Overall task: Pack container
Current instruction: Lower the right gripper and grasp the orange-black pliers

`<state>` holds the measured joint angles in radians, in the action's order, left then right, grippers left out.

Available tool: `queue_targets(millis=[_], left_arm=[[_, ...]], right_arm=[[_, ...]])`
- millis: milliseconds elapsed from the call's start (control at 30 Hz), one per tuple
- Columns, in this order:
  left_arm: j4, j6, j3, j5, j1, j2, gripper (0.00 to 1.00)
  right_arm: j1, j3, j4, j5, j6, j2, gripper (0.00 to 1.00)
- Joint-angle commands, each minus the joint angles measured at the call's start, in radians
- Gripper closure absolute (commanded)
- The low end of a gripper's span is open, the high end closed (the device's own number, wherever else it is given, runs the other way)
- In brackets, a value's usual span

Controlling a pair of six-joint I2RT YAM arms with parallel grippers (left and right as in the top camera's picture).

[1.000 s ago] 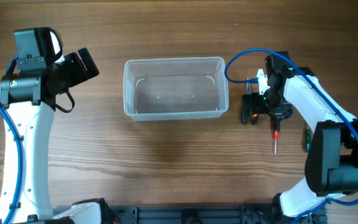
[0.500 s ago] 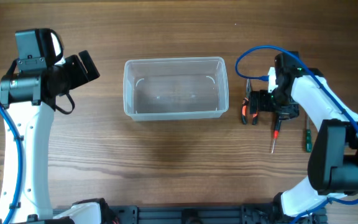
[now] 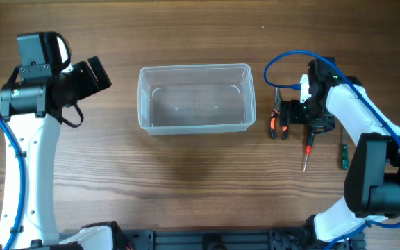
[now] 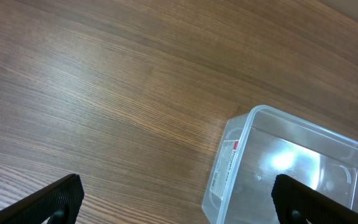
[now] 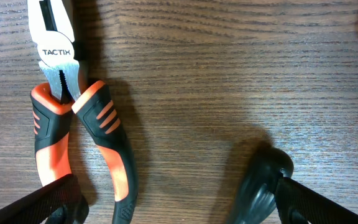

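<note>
The clear plastic container [image 3: 195,98] stands empty in the middle of the table; its far-left corner shows in the left wrist view [image 4: 278,168]. Orange-and-black pliers [image 3: 276,119] lie just right of it, seen close in the right wrist view [image 5: 73,118]. A red-and-black screwdriver [image 3: 309,147] lies beside them; its black handle end shows in the right wrist view [image 5: 263,183]. My right gripper [image 3: 298,119] is open, low over the table between pliers and screwdriver [image 5: 176,208]. My left gripper [image 3: 92,75] is open and empty, held above the table left of the container [image 4: 179,202].
A green-handled screwdriver [image 3: 340,153] lies at the right, beside the right arm. A blue cable [image 3: 276,69] loops over the right arm. Bare wooden table [image 3: 186,180] lies in front of the container.
My right gripper has shifted to the right and slightly back, from over the pliers toward the gap between pliers and screwdriver. The left arm has not moved.
</note>
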<state>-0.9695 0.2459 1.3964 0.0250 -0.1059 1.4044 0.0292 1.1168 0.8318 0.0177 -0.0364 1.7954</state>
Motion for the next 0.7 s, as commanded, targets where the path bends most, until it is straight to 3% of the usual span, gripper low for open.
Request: queue_targets(millis=[0,233,667], left_arm=[[0.0,0.009,0.006,0.011,-0.004,-0.004,0.0],[0.0,0.009,0.006,0.011,-0.004,-0.004,0.0],[-0.001,0.009,0.006,0.011,-0.004,-0.004,0.0]], right_arm=[[0.0,-0.003,-0.004,-0.017,0.013,0.014,0.0],[0.0,0.003,-0.03,-0.058,0.161,0.014,0.01],[-0.036,0.003,-0.091,-0.035,0.245,0.015,0.0]])
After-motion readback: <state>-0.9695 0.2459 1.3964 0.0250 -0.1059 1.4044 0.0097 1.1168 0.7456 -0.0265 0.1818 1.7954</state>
